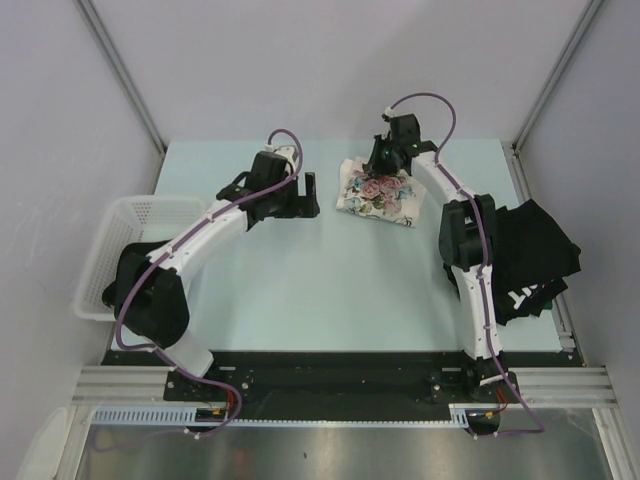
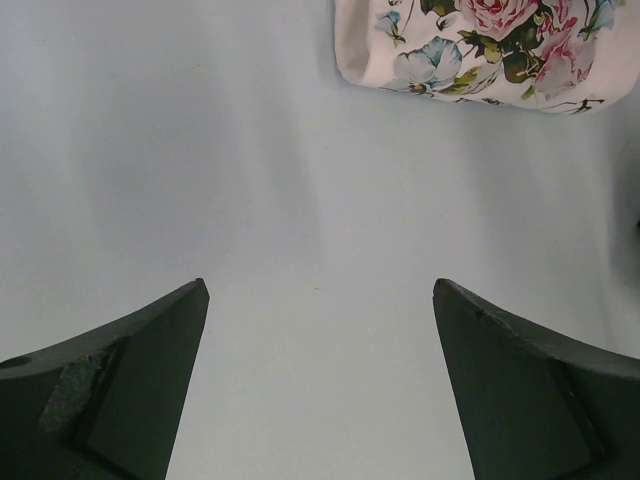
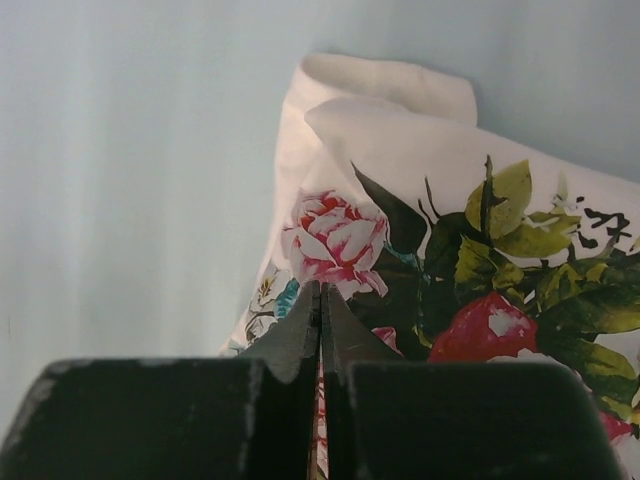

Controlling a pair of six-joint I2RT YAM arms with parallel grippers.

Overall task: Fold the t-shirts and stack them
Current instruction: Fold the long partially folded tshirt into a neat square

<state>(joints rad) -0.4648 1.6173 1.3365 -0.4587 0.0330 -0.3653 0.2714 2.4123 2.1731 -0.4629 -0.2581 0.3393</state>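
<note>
Pale table (image 1: 300,290), 1 folded floral t-shirt (image 1: 380,192) under my right gripper (image 3: 320,300).
Its jaws are pressed together, probably to flatten the fold; my left gripper (image 2: 320,295) hangs spread wide, shirt ahead to its right.

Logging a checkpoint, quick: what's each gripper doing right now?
Left gripper: open, holding nothing.
Right gripper: shut at the folded cream-white floral-print cloth t-shirt; a pinch cannot be told.
</note>
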